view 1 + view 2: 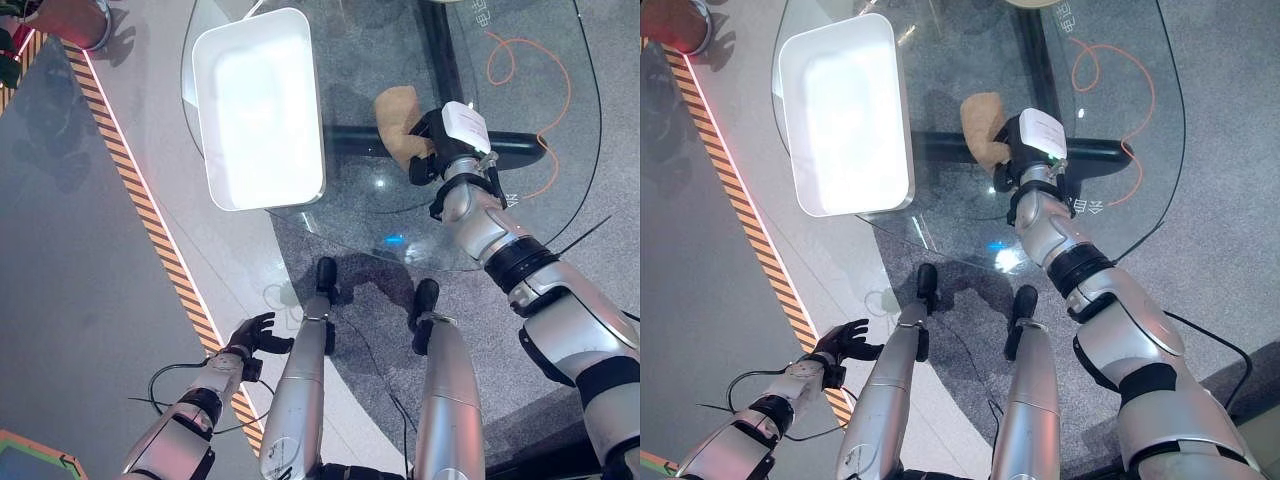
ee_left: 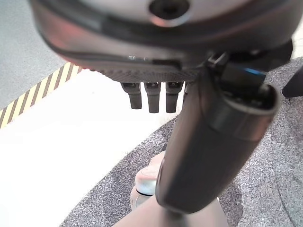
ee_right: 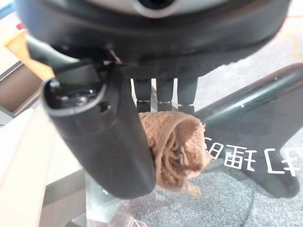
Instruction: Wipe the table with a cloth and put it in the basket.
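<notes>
Your right hand point(image 1: 432, 140) reaches out over the glass table point(image 1: 400, 215), fingers and thumb curled round one tan cloth point(image 1: 398, 122). Your left hand point(image 1: 254, 334) hangs low beside the floor stripe, fingers relaxed, holding nothing. One white basket point(image 1: 258, 108) sits on the table's left edge, well apart from the cloth.

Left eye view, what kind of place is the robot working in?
Probably a lab or demo hall: a yellow-and-black hazard stripe on grey floor, a glass table holding a white basket, and the right hand gripping a brown cloth.
</notes>
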Motion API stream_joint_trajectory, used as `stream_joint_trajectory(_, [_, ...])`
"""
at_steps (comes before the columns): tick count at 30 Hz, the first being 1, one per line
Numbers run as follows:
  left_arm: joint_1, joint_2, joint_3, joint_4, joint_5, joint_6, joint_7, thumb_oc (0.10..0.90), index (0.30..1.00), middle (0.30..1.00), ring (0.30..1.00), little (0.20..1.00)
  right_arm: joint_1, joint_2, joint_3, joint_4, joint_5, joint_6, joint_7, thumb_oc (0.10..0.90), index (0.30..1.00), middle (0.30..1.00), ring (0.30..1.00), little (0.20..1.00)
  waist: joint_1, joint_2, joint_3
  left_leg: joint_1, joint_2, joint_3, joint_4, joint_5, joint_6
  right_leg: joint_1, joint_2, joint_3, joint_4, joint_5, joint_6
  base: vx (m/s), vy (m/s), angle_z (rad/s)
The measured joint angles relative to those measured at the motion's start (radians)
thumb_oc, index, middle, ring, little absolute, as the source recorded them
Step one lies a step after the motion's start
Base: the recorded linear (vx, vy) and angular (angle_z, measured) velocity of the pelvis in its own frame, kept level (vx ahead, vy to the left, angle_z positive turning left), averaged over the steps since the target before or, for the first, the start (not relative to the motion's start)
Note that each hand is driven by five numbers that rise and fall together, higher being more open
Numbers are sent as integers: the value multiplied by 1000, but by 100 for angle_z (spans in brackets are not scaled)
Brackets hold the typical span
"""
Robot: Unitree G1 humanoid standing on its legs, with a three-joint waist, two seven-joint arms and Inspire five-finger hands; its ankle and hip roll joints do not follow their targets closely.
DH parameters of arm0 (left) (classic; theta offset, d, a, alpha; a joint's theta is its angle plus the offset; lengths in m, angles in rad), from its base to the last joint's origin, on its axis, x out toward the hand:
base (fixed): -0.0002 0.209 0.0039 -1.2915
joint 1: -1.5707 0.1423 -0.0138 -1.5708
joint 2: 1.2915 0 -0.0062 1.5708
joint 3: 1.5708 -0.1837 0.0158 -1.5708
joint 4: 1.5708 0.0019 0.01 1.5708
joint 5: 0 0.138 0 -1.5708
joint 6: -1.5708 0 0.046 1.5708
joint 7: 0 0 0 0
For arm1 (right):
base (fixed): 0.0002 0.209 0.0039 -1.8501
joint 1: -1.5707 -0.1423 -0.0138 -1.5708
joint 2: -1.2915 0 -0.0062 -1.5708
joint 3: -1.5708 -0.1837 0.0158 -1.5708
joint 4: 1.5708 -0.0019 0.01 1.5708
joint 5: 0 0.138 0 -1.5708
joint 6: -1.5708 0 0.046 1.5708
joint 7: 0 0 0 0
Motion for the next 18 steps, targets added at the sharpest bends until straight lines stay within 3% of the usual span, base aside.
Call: stream_joint_trajectory(18, [0, -4, 0, -2, 0, 6, 1, 800, 900, 900, 900, 900, 2, 5, 37, -15, -18, -10, 43, 100, 300, 300, 300, 200, 0, 4, -3, 0, 0, 0, 0, 0, 0, 0, 0, 0, 1, -1, 0, 0, 0, 0])
